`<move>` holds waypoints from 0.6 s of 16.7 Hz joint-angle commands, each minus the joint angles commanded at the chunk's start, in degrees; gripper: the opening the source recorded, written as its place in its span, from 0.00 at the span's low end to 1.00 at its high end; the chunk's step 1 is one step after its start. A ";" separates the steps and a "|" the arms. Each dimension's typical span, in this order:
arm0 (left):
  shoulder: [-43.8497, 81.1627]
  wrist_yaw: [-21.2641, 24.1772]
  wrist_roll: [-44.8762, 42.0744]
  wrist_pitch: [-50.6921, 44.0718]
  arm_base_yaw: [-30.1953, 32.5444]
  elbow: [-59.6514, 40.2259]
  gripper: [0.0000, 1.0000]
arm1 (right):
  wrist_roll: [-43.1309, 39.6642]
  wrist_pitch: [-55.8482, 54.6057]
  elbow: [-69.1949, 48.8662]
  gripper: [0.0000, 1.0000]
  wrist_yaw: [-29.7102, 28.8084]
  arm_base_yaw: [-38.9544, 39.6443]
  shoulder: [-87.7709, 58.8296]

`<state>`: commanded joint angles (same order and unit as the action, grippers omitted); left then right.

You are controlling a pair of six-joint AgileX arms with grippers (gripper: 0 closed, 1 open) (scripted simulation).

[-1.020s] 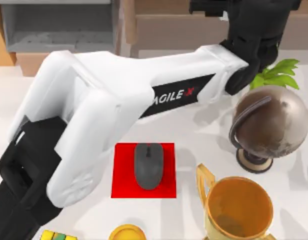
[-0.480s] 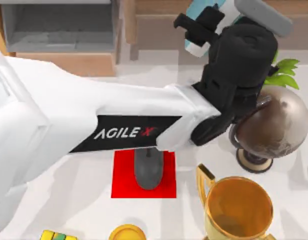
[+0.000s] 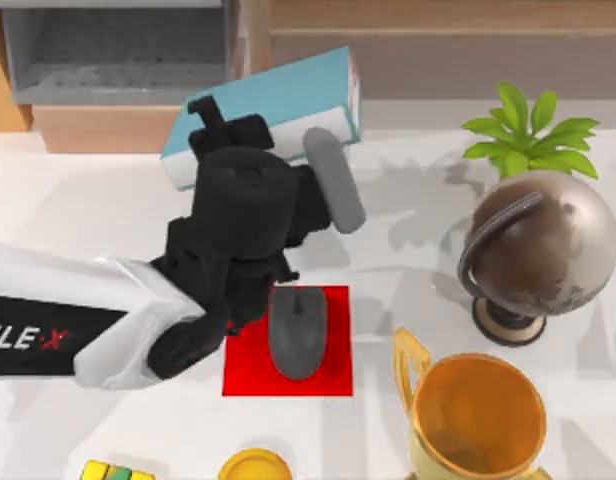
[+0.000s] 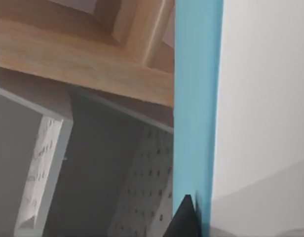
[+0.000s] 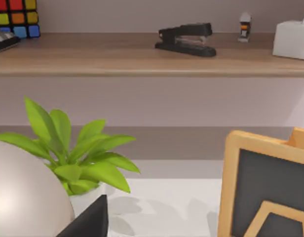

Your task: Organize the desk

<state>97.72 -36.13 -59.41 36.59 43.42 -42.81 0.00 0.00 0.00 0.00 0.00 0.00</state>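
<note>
One arm is working: the left gripper [image 3: 250, 135] is clamped on a blue book [image 3: 288, 95], held above the back of the white desk [image 3: 78, 210] by the wooden shelf unit [image 3: 118, 60]. I'd keep the book level and clear of the shelf edge, steering it squarely toward the grey compartment [image 3: 113, 45]. Right arm idle beside the plant [image 5: 78, 153].

White desk [image 3: 78, 215], red mat [image 3: 250, 365] w/ mouse [image 3: 297, 332], globe [image 3: 536, 250], trophy [image 3: 476, 418], plant [image 3: 525, 137]
</note>
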 joint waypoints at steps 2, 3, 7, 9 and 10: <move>-3.23 4.96 -8.51 1.56 -6.91 4.55 0.00 | 0.00 0.00 0.00 1.00 0.00 0.00 0.00; -4.01 7.69 -12.70 2.18 -10.60 5.94 0.00 | 0.00 0.00 0.00 1.00 0.00 0.00 0.00; -2.05 19.17 -25.21 5.35 -23.64 5.60 0.00 | 0.00 0.00 0.00 1.00 0.00 0.00 0.00; 1.31 23.74 -27.89 7.07 -27.83 3.00 0.00 | 0.00 0.00 0.00 1.00 0.00 0.00 0.00; 2.71 25.21 -28.36 7.70 -29.19 1.93 0.00 | 0.00 0.00 0.00 1.00 0.00 0.00 0.00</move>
<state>100.43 -10.92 -87.77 44.29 14.23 -40.88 0.00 0.00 0.00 0.00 0.00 0.00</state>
